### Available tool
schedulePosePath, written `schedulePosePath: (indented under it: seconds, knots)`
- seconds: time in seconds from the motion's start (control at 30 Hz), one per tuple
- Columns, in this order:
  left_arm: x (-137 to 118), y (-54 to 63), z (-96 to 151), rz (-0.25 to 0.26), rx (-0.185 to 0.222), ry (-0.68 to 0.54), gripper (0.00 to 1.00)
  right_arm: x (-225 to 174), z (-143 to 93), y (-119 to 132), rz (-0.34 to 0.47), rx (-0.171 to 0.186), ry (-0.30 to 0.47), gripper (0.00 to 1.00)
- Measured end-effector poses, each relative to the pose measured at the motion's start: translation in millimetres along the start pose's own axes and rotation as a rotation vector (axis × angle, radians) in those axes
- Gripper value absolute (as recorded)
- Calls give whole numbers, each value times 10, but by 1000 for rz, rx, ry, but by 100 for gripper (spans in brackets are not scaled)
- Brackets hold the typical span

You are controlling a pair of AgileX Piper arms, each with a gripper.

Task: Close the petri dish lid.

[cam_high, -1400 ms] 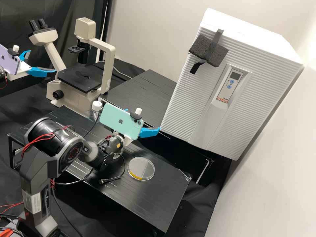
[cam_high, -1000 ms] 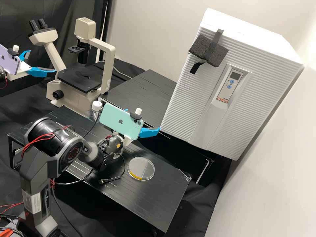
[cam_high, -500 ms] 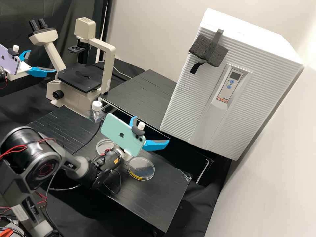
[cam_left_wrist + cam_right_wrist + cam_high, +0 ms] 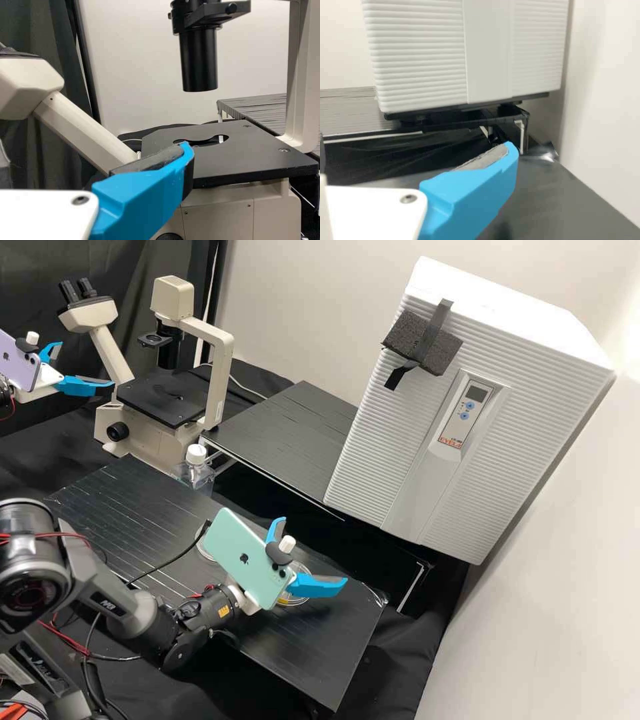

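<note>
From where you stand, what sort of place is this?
Probably a laboratory: there's a microscope with twin eyepieces, a petri dish on the black bench, and a boxy white appliance with a control panel.

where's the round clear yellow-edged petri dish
High view: the dish lies toward the black bench's right end, partly behind the right hand and mint-green phone.

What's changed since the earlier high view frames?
The right gripper moved down and slightly right in the high view, with its phone tilting more steeply; together they now partly cover the yellow-marked dish. Nothing visibly grabbed or let go. Unchanged: left gripper, bottle, microscope, that dish's visible part.
</note>
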Motion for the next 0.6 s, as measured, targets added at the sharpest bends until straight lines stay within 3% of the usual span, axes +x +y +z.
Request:
schedulePosePath:
  seconds: [0.6]
  knots:
    - [0,0,0,0,0,0,100,-231,43,-121,-46,9,-4,100]
